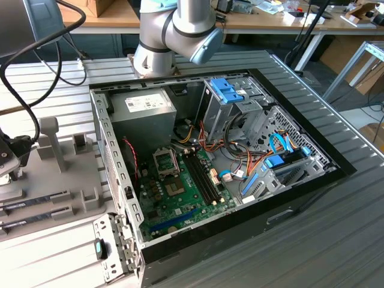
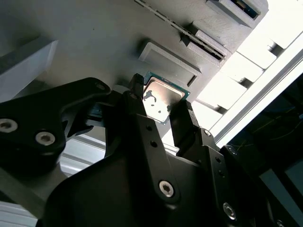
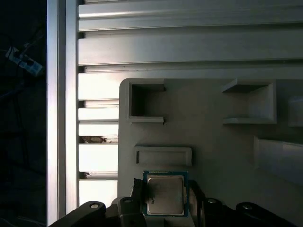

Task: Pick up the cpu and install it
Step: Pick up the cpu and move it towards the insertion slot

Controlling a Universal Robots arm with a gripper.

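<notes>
The cpu (image 2: 163,97) (image 3: 164,195), a flat silver-grey square with a thin green rim, sits between my black fingers in both wrist views, over the grey fixture plate (image 3: 208,142). My gripper (image 2: 160,106) (image 3: 165,202) is shut on it, one finger against each opposite edge. Whether the chip rests on the plate or hangs just above it, I cannot tell. In the exterior view my gripper (image 1: 8,157) is at the far left, over the grey fixture (image 1: 57,171). The open socket frame (image 1: 166,161) lies on the green motherboard (image 1: 180,195) inside the case.
The open computer case (image 1: 204,162) holds a grey power supply box (image 1: 144,111), drive cages (image 1: 231,99) and bundled cables. Long memory sticks (image 1: 36,203) lie in fixture slots at the exterior view's left. A raised block (image 3: 163,155) stands just beyond the chip. Black cables (image 1: 24,90) loop above the fixture.
</notes>
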